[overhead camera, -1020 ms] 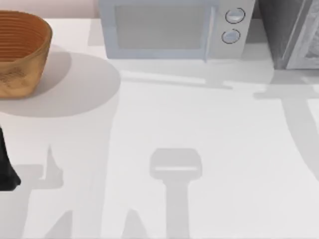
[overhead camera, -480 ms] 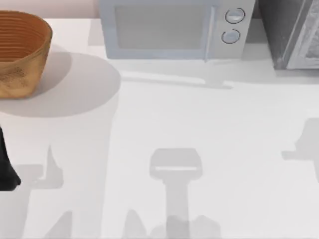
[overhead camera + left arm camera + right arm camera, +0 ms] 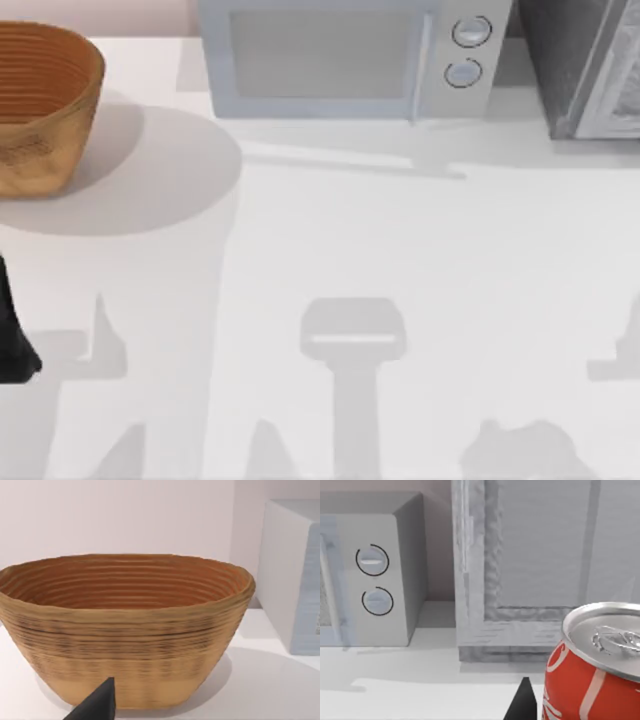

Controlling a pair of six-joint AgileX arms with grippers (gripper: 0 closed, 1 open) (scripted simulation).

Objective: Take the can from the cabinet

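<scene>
Right wrist view: can [image 3: 592,675] close to the camera, upright, out in front of the cabinet [image 3: 540,565]; grip state cannot tell. Top view: cabinet at 1 o'clock, left arm [image 3: 15,335] parked at 9 o'clock.

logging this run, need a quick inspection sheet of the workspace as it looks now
surface: white table, shadows across it
job's things: red can upright, close to the right wrist camera; grey cabinet at the far right corner
clutter: woven basket far left; microwave at the back
hands: left hand, a dark fingertip before the basket; right hand, a dark tip beside the can
cables: nothing seen
surroundings: plain pale wall
</scene>
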